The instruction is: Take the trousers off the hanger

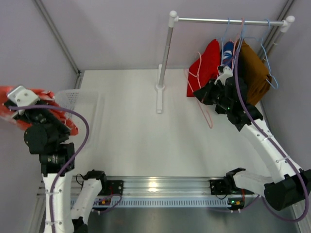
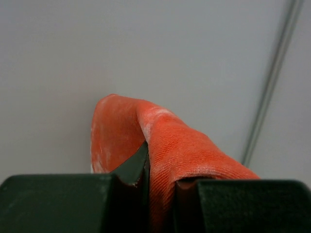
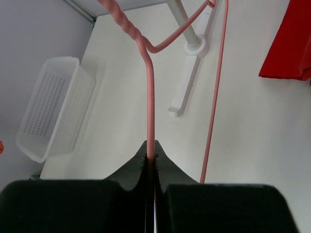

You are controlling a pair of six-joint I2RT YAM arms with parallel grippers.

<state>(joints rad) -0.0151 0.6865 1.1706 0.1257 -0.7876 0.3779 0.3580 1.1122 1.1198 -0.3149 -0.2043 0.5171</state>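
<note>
Offers wide bare room across the middle of the white desk [image 1: 131,136], bounded on the left by a white perforated plastic basket [image 1: 80,99], at the far side by the white upright post of a clothes rack [image 1: 164,58], and hemmed close by pale walls [image 1: 29,58]. Grips, in the clenched left jaws, a fold of the orange-red white-speckled cloth trousers [image 2: 180,150], held up at the desk's left edge just beside the basket. Pinches, in the tightly closed right jaws, the thin pink wire hanger [image 3: 150,97] just in front of the plain red trousers [image 1: 206,65], blue-and-white trousers [image 1: 227,48] and brown trousers [image 1: 255,73] hanging at the right end of the metal rail [image 1: 209,20].

Hung trousers [image 1: 208,68] crowd rail [image 1: 214,21]; tabletop [image 1: 131,136] open
</note>
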